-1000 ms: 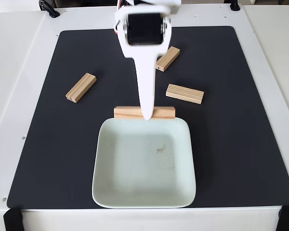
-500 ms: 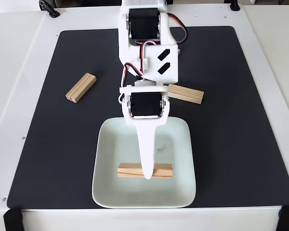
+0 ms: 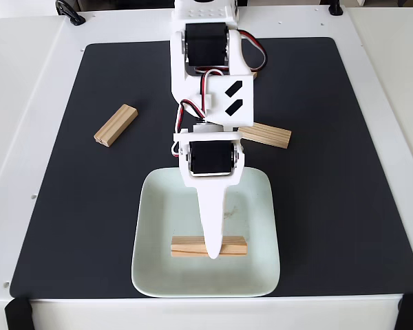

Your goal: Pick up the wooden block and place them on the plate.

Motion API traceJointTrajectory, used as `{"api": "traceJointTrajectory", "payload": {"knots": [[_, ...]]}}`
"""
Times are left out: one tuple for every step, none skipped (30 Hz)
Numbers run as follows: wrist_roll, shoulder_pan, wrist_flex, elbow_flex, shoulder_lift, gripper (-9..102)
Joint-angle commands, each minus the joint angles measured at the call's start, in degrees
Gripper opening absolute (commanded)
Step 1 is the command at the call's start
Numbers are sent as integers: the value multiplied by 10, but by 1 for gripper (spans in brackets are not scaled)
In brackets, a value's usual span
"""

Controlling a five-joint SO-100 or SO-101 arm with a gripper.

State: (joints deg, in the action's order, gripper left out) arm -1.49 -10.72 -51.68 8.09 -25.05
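The square pale mint-green glossy plate [image 3: 261, 268] holds one light tan wooden block [image 3: 189, 246], lying crosswise toward its 6 o'clock side. The white pincer [image 3: 213, 251] points down onto that block's middle — whether clamped or loosened I cannot tell. Since half a second ago block and pincer have barely shifted; three more blocks lie on the black mat, at 10 o'clock [image 3: 115, 125] and 1 o'clock [image 3: 267, 135] of the plate, and one farther back, almost hidden by the arm.

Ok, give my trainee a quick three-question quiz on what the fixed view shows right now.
1. True or false: a block lies across the plate.
2. How many blocks lie on the mat in plain sight? A) one B) two C) four
3. Fill in: the tool tip sits over the ____ of the plate's block.

Key: 1 true. 2 B: the left block and the right block, partly behind the arm. 3 middle.
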Motion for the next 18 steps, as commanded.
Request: {"api": "traceJointTrajectory", "payload": {"knots": [[2,1,1,-31,-10,0],[4,2,1,-30,-10,0],[4,3,0,-30,-10,0],[4,4,0,-28,-11,0],[4,4,0,-21,-11,0],[4,5,0,-13,-16,0],[3,5,0,-3,-20,2],[0,7,0,4,-21,5],[-1,8,0,6,-21,9],[-1,9,0,8,-22,14],[-2,12,0,11,-22,20],[-3,15,0,12,-22,26],[-2,16,0,13,-22,31],[-1,17,0,14,-22,36],[0,18,-1,14,-22,39],[0,18,-1,14,-22,40],[-2,18,-1,14,-22,40],[-3,18,-1,14,-23,40]]}}
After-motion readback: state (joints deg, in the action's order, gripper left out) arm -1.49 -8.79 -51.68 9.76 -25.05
